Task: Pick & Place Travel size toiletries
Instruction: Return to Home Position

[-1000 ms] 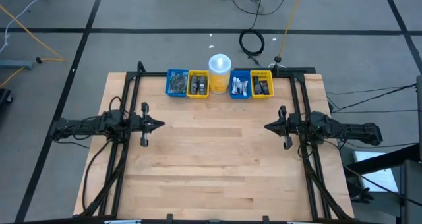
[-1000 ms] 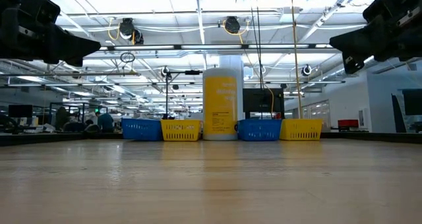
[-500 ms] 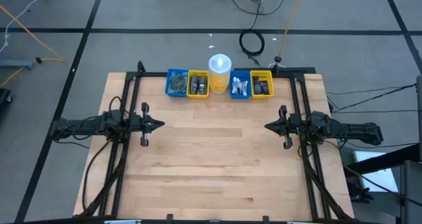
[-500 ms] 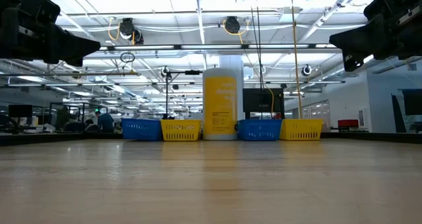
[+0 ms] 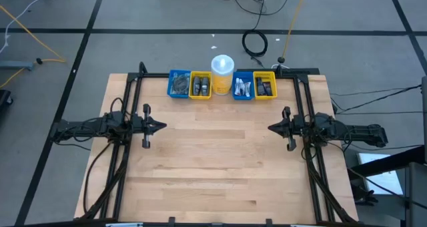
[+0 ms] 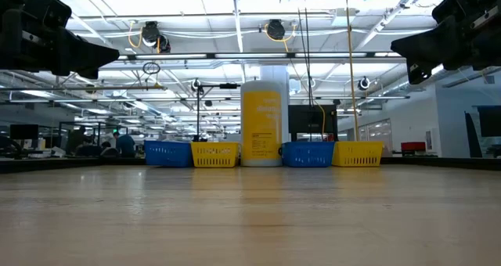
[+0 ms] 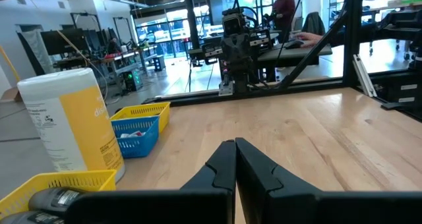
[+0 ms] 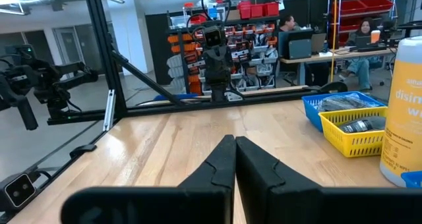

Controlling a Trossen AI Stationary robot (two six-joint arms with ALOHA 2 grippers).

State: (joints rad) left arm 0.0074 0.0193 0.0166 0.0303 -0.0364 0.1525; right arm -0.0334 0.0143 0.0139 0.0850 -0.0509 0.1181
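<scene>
The travel size toiletries lie in four small bins along the table's far edge. Dark discs fill the left blue bin point(image 5: 179, 84) point(image 8: 343, 104). Dark bottles lie in the yellow bin point(image 5: 201, 86) point(image 8: 359, 128) beside it. White-silver tubes are in the right blue bin point(image 5: 242, 87) point(image 7: 137, 130), and dark bottles are in the right yellow bin point(image 5: 265, 85). My left gripper point(image 5: 163, 126) point(image 7: 235, 143) hovers shut over the table's left side. My right gripper point(image 5: 270, 128) point(image 8: 235, 140) hovers shut over the right side. Both point toward the table's middle and hold nothing.
A tall wipes canister with a yellow label and a white lid point(image 5: 222, 73) point(image 6: 262, 125) stands between the two pairs of bins. Bare wooden tabletop point(image 5: 217, 160) spreads between the grippers and toward the near edge. Black frame rails point(image 5: 127, 107) run along both sides. People sit at desks in the room beyond.
</scene>
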